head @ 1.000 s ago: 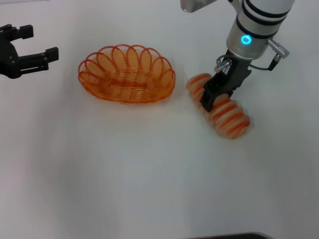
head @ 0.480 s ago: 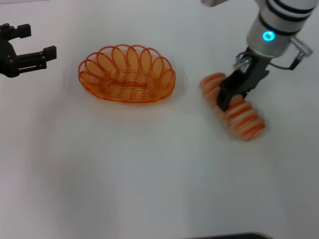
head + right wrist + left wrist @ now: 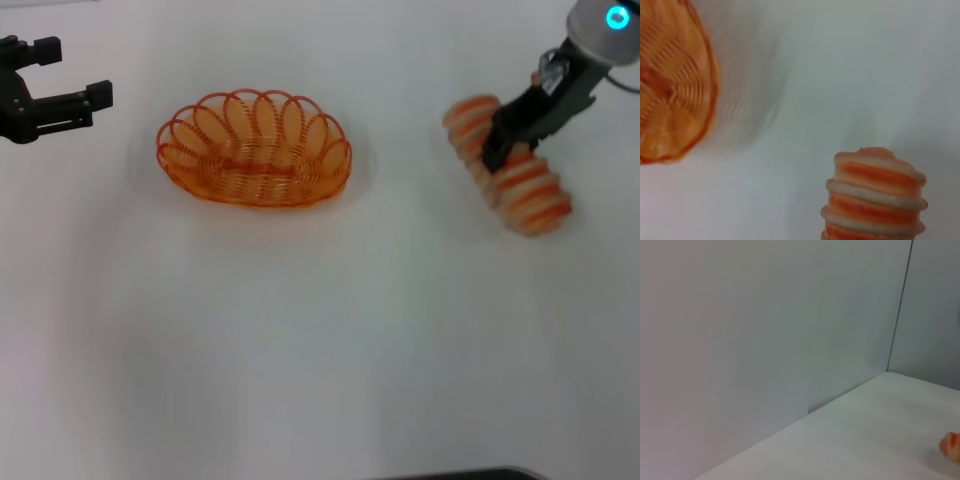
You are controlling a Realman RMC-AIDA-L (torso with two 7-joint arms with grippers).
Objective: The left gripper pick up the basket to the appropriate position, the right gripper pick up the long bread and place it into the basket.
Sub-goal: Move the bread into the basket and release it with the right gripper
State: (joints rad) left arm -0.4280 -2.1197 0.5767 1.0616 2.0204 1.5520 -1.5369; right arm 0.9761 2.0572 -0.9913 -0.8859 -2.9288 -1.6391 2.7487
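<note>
Near the worktop's [image 3: 300, 350] far right corner, right end effector [image 3: 505, 150] clamps long bread [image 3: 510, 180]; left end effector [image 3: 60, 75] gapes beside basket [image 3: 254, 150].

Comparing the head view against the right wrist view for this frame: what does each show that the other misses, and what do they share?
Only the head view shows the left gripper, open at the table's far left and apart from the basket, and the right gripper clamped across the middle of the long bread on the right side of the table. Only the right wrist view shows the bread's rounded end and ridges close up. Both show the empty basket and the bread, well apart.
</note>
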